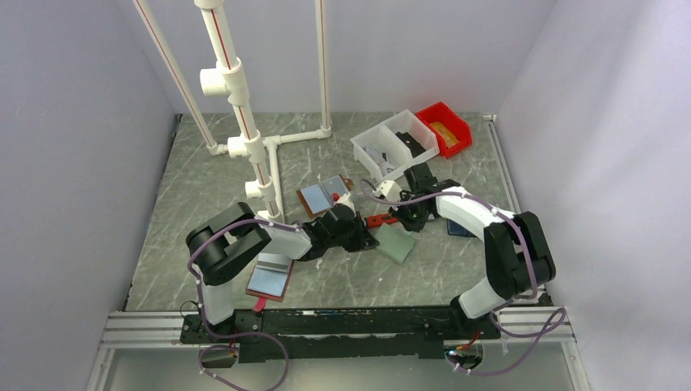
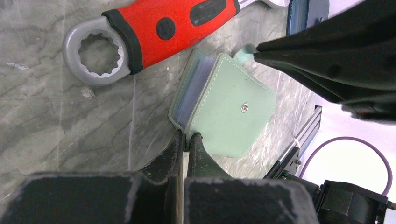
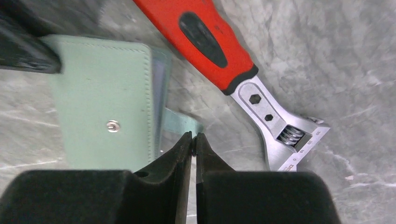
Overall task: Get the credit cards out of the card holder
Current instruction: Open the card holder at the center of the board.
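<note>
L pincer [image 2: 187, 140] clenched on corner of card holder [image 2: 229, 116], which lay folded on desk [image 2: 56, 116] centre, btwn both arms, just beside red-handled wrench [image 2: 159, 30]. R pincer [image 3: 194, 140] nearly shut by tip of its strap tab [image 3: 180, 122].

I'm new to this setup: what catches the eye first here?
A mint-green card holder lies folded between the arms, the left gripper shut on its cover edge, the right gripper just by its strap. A red-handled wrench lies right beside it.
</note>
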`<state>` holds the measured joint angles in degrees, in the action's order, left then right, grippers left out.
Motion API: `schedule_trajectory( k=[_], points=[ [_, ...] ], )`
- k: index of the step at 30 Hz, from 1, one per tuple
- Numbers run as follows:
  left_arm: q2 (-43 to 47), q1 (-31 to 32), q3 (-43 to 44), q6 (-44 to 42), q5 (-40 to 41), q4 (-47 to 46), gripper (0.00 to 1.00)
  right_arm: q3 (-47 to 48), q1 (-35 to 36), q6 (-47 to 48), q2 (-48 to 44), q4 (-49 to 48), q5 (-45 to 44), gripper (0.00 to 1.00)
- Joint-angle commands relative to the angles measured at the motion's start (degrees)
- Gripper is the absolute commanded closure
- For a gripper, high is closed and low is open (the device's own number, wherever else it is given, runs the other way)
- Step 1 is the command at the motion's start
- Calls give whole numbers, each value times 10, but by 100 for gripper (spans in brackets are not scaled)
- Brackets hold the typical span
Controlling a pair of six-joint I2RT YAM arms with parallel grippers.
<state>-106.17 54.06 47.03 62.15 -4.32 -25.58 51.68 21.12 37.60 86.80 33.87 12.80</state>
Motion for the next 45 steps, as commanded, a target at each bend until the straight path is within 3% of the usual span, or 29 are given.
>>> schedule_trajectory(
  k=[1,6,12,17,25,34,37,45],
  points=[
    [-4,-3,-28,-32,14,83,98,17,-12,-27,34,13,-27,84],
    [7,-3,-33,-36,10,76,96,24,-18,-34,26,28,38,66],
    [15,-3,-38,-36,2,65,92,37,-37,-27,18,62,143,61],
    [35,-3,-46,-31,-15,41,71,45,-39,-17,15,80,196,61],
    [83,4,-64,-22,-32,10,48,50,-37,-3,12,100,259,61],
    [127,23,-82,-29,-24,-28,33,58,-22,21,15,128,329,61],
    [147,32,-109,-38,-17,-84,2,61,-13,24,28,137,345,61],
    [143,41,-115,-32,-23,-99,1,70,23,3,66,141,365,62]
  ],
)
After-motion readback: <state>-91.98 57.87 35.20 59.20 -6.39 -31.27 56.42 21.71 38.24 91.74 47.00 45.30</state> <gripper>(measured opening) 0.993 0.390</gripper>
